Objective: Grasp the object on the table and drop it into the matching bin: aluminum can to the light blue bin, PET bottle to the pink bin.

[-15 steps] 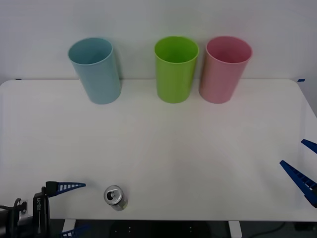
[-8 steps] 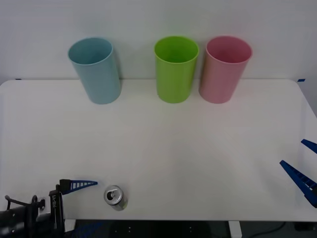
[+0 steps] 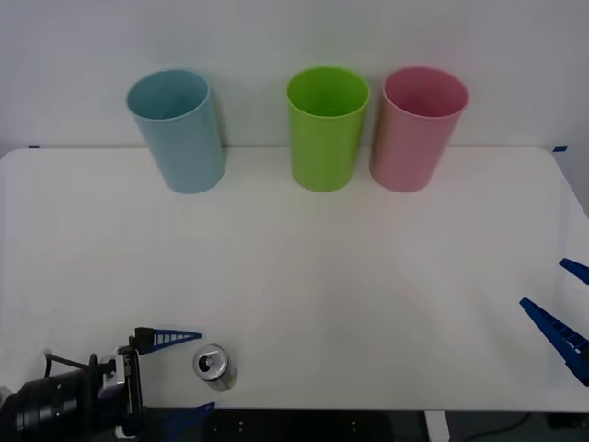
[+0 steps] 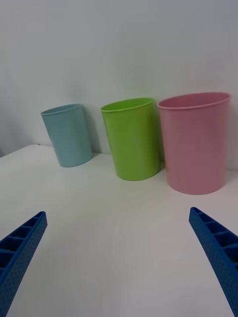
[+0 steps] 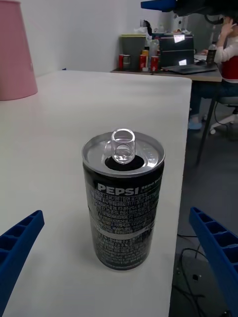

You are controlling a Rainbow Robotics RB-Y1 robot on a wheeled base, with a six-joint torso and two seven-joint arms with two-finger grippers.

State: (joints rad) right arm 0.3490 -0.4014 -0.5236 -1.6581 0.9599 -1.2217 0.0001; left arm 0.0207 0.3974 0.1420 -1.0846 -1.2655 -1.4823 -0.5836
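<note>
The aluminum can (image 3: 214,366) stands upright near the front edge of the white table (image 3: 304,267), left of centre. In the left wrist view the can (image 5: 124,203) shows a silver pull-tab top and a dark side. My left gripper (image 3: 202,370) is open just left of the can, its fingertips just short of the can's near side. The light blue bin (image 3: 179,129) stands at the back left and the pink bin (image 3: 416,127) at the back right. My right gripper (image 3: 542,282) hangs open at the table's right edge, with nothing between its fingers.
A lime green bin (image 3: 326,126) stands between the light blue and pink bins; the right wrist view shows all three in a row (image 4: 133,138). The can sits close to the table's front edge. Beyond the table, the left wrist view shows a desk (image 5: 168,54) with clutter.
My left gripper has moved rightward along the front edge toward the can, and its fingertips are now just short of the can. The can, the bins and the right arm have not moved.
</note>
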